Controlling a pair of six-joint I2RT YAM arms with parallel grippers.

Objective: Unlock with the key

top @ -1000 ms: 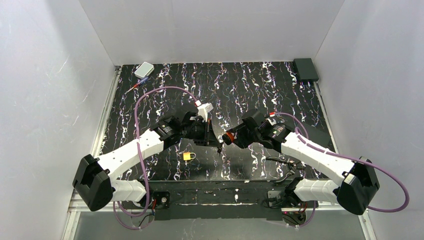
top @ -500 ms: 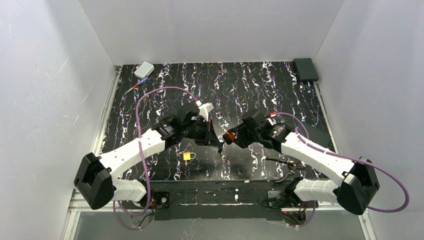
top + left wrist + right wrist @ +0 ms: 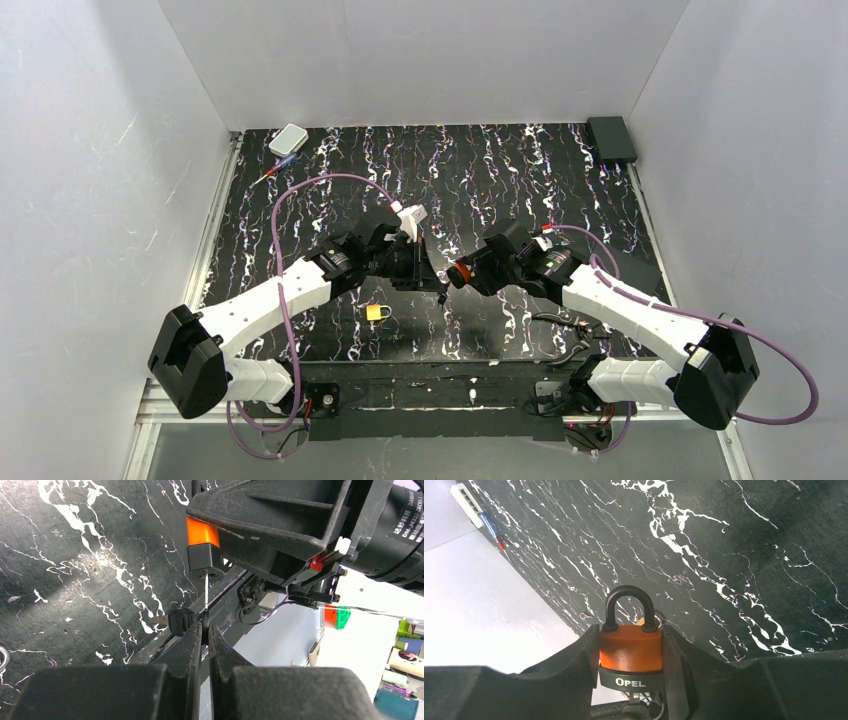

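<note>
**Key held at the underside of the orange padlock**

Nearest the arm bases, a small yellow padlock [image 3: 376, 312] lies alone on the black marbled table [image 3: 520, 170]. Just beyond it the two arms meet above the table. The left gripper [image 3: 205, 628] is pinched tight on the key [image 3: 206, 596], whose thin shank rises from the fingertips to the black underside of the orange padlock [image 3: 203, 545]. How deep it sits there cannot be told. The right gripper [image 3: 630, 637] clamps that padlock by its sides, both ends of the shackle [image 3: 629, 594] seated in the body. At the far corners rest a white box [image 3: 288, 139] and a dark box [image 3: 611, 138].
</note>
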